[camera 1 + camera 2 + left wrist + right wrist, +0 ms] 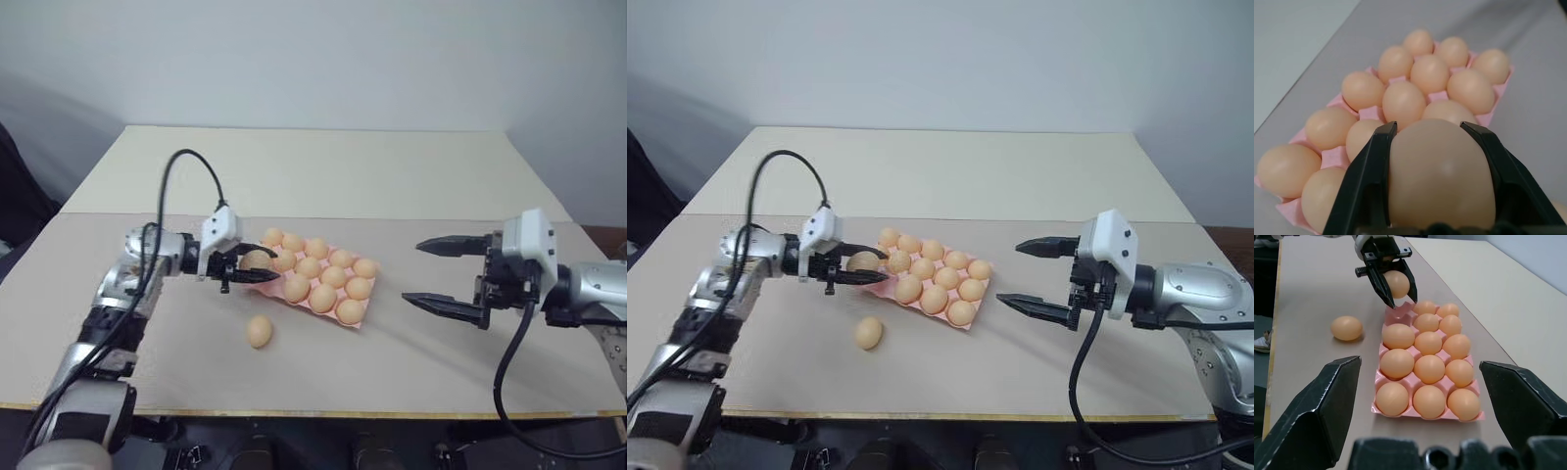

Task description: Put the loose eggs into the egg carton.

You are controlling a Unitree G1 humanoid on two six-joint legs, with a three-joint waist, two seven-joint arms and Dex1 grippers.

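Left tool pinching egg, up over carton end cup near worktop middle. Drop too soon: egg bumps neighbours, rolls off. One egg loose by front edge. Right tool spread, well apart.

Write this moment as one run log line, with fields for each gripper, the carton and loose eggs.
left gripper: shut on egg, above egg carton end | right gripper: open, beside carton | loose egg: on table

Your left hand grips an egg at the egg carton edge; another loose egg lies below it.
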